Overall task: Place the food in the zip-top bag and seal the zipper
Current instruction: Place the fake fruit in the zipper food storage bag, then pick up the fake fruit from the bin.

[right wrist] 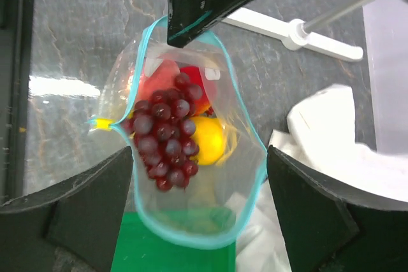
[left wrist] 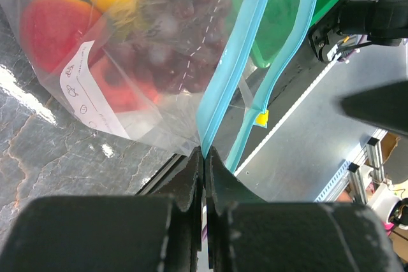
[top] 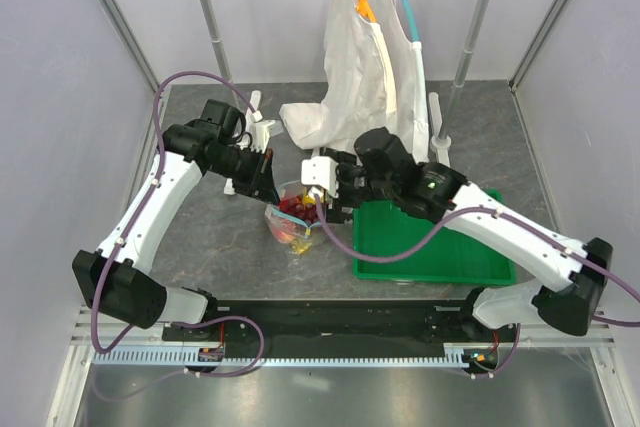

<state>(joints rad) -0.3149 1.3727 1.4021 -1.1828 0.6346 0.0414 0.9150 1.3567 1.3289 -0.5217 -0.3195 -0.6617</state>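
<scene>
A lab test cell: plain panel walls (top: 50, 97), aluminium rail (top: 350, 354).

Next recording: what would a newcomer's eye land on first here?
The clear zip-top bag sits at mid-table, mouth gaping, with the grape bunch, yellow piece and red fruit inside. The left gripper is pinched shut on the teal zipper at one end, while the right gripper hangs open above the mouth. White garments hang on the rack behind, and a green tray lies to the right.
</scene>
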